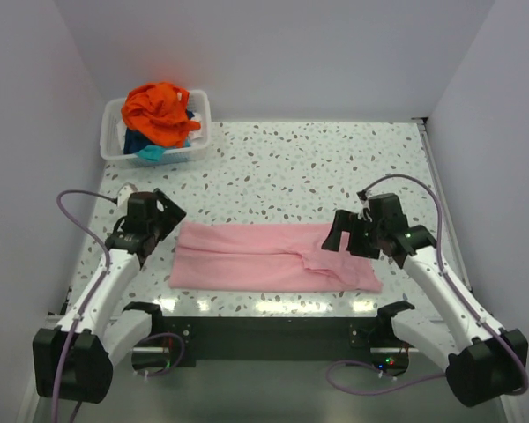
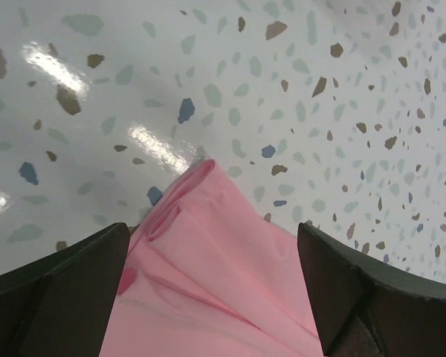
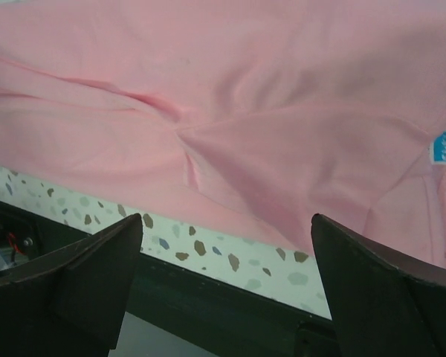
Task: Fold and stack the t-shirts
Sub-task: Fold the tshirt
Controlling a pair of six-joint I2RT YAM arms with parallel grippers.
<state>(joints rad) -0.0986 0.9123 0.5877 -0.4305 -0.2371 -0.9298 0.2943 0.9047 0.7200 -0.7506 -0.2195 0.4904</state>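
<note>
Top external view: the soft light pink t-shirt (image 1: 269,256) lies as a long folded band at 6 o'clock on the speckled white table (image 1: 291,167); left gripper (image 1: 167,220) spread wide at its 9 o'clock end, right gripper (image 1: 341,234) spread wide at 3 o'clock, neither gripping

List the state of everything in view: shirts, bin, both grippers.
pink t-shirt: folded into a long strip, laid flat.
orange t-shirt: crumpled, heaped on top in the bin.
teal t-shirt: bunched inside the bin, under the orange one.
white bin: upright, holding shirts.
left gripper: open, empty.
right gripper: open, empty.
</note>
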